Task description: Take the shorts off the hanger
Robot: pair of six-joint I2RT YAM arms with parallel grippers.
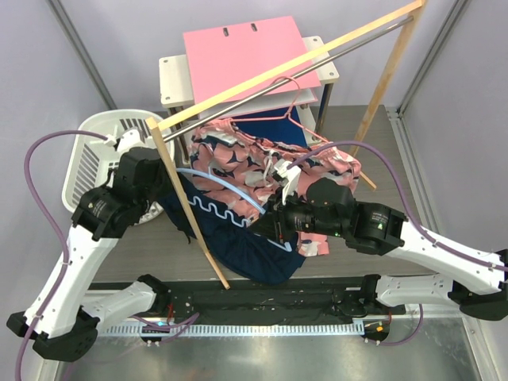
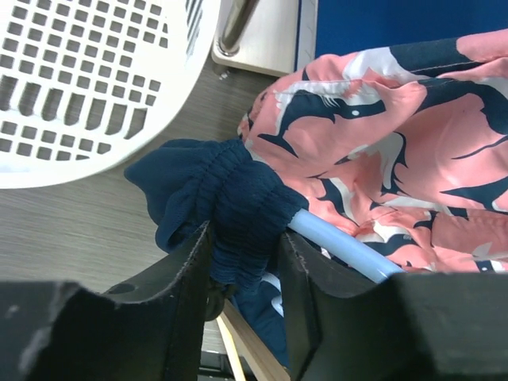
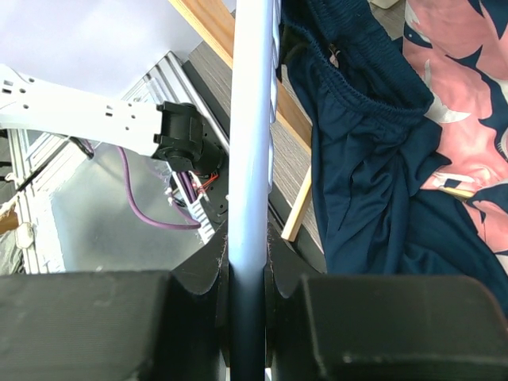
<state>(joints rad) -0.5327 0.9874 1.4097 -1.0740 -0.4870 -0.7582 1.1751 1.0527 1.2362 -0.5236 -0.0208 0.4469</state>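
At lower centre, the bunched waistband of the navy shorts (image 2: 230, 198) was pinched by the left gripper (image 2: 243, 266); the light-blue hanger (image 3: 252, 119) was clamped by the right gripper (image 3: 246, 274).

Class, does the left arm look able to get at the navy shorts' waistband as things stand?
Likely yes: its end effector seems to pinch the bunched waistband on the blue hanger, unobstructed.
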